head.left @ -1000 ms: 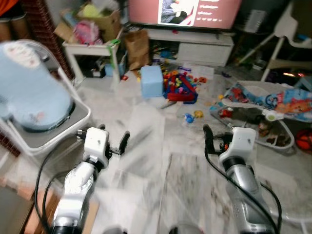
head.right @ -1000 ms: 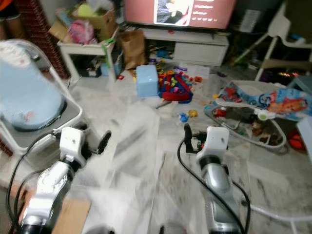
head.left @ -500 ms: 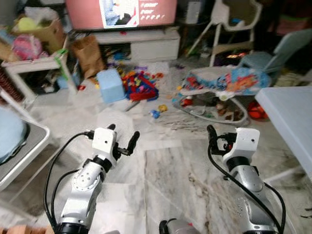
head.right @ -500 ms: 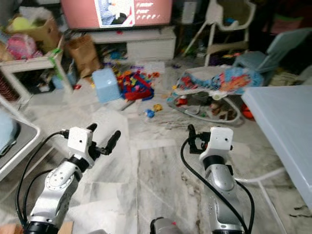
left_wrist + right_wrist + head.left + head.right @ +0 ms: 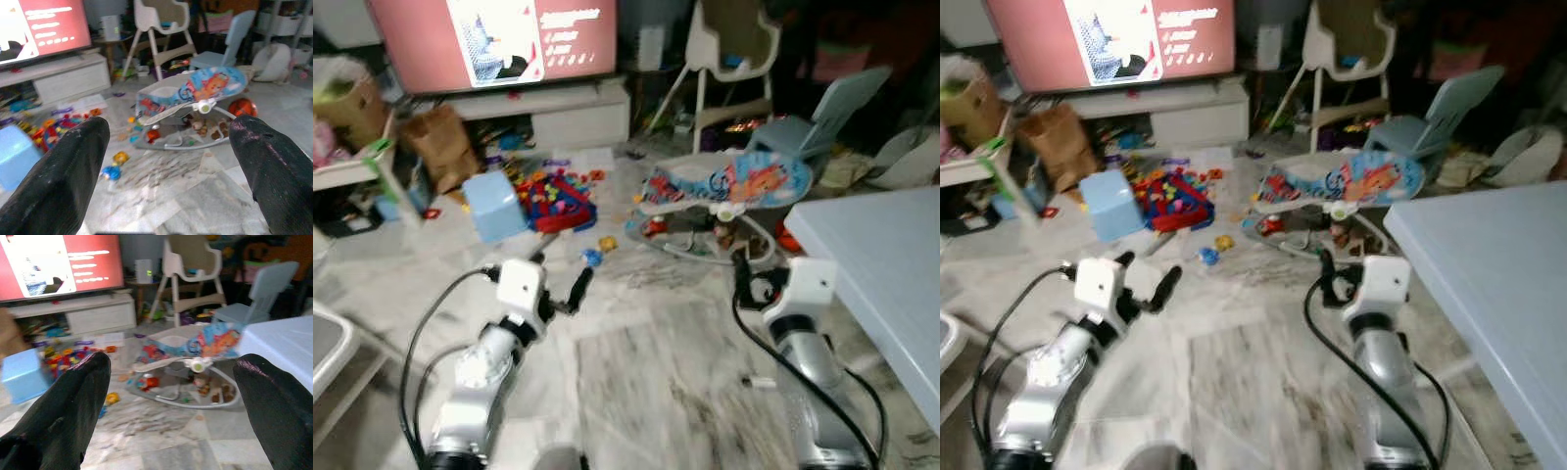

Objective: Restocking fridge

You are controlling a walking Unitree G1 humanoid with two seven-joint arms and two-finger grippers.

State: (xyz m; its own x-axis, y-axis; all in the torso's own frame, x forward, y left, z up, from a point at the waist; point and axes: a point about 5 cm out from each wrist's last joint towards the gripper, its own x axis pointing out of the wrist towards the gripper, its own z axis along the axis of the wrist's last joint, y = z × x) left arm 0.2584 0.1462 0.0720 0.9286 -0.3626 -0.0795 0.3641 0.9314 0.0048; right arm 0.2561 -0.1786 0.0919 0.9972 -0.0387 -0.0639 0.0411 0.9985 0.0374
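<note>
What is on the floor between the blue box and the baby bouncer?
Between the blue box and the baby bouncer lies a heap of colourful toy blocks, then a few loose small toys on the marble floor. The left eye view shows it.

I see a living room with a pale marble-patterned tile floor (image 5: pixel 646 362). At the far wall a large television with a pink screen (image 5: pixel 494 39) stands on a low white cabinet (image 5: pixel 553 113). A brown paper bag (image 5: pixel 438 147) sits on the floor near it. Just in front, a light blue plastic box (image 5: pixel 494 206) lies beside a heap of red and blue toy blocks (image 5: pixel 553 196). To the right of the blocks rests a colourful baby bouncer seat (image 5: pixel 724 191). Behind it stand a white high chair (image 5: pixel 729 44) and a pale blue plastic child's chair (image 5: pixel 822 113). A light blue tabletop (image 5: pixel 881 264) fills my right edge.
</note>
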